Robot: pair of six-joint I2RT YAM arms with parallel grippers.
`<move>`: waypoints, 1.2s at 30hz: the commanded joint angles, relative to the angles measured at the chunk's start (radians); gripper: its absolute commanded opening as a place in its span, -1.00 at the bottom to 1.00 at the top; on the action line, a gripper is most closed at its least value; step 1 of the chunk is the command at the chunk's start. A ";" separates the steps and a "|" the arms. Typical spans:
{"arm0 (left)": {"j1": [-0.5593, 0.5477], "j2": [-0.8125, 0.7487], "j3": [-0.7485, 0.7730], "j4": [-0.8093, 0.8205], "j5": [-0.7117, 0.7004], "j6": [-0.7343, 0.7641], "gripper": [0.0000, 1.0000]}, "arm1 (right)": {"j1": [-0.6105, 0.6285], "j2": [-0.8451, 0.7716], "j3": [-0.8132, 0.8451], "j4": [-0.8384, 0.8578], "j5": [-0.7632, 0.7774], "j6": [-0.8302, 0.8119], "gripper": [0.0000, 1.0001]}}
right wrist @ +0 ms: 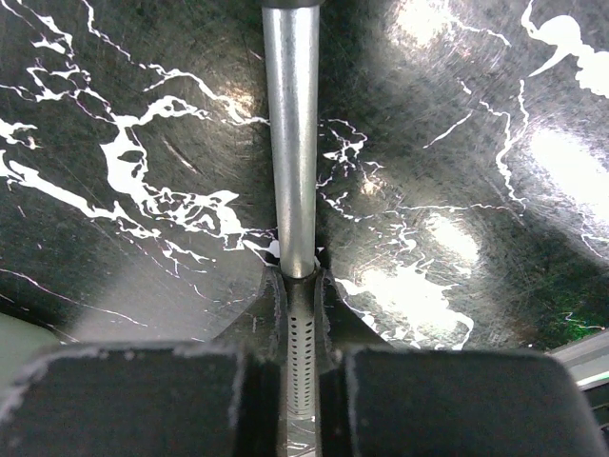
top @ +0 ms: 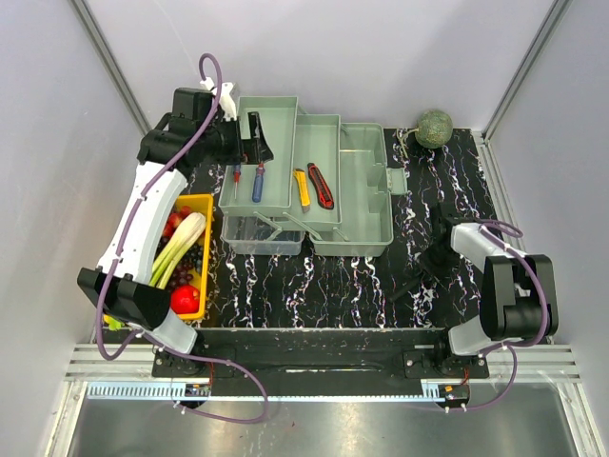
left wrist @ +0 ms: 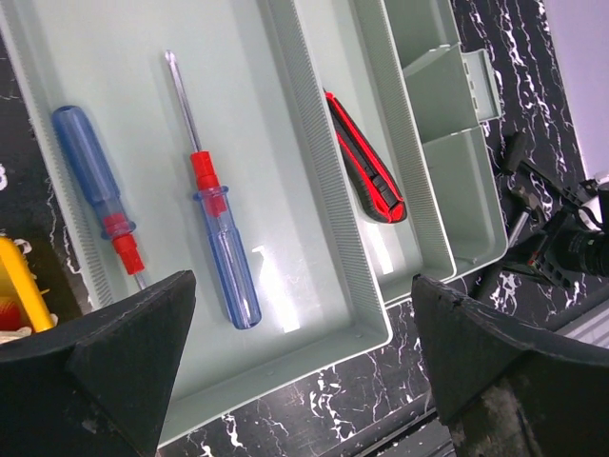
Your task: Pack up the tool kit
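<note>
The pale grey-green tool kit box (top: 362,233) stands with its trays folded out. Two blue-and-red screwdrivers (top: 257,181) (left wrist: 224,257) lie in the left tray. The middle tray holds a yellow cutter (top: 302,187) and a red cutter (top: 321,185) (left wrist: 366,171). My left gripper (top: 255,148) (left wrist: 304,381) hovers open over the middle of the left tray, holding nothing. On the black table to the right, my right gripper (top: 438,262) (right wrist: 300,286) is shut on the hammer's silver shaft (right wrist: 291,143) (left wrist: 519,224).
A yellow tray (top: 202,202) of produce sits on the left under my left arm. A green melon (top: 434,127) rests at the back right corner. The box's translucent lid (top: 262,233) lies in front of the left tray.
</note>
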 commanded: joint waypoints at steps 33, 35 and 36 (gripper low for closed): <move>0.004 -0.104 -0.031 0.086 -0.041 -0.032 0.98 | 0.293 -0.085 0.563 0.327 0.082 -0.348 -1.00; 0.004 -0.112 -0.025 0.086 -0.045 -0.033 0.98 | 0.312 -0.022 0.578 0.378 0.061 -0.425 -1.00; 0.004 -0.118 -0.020 0.084 -0.047 -0.033 0.98 | 0.315 0.015 0.592 0.390 0.047 -0.460 -1.00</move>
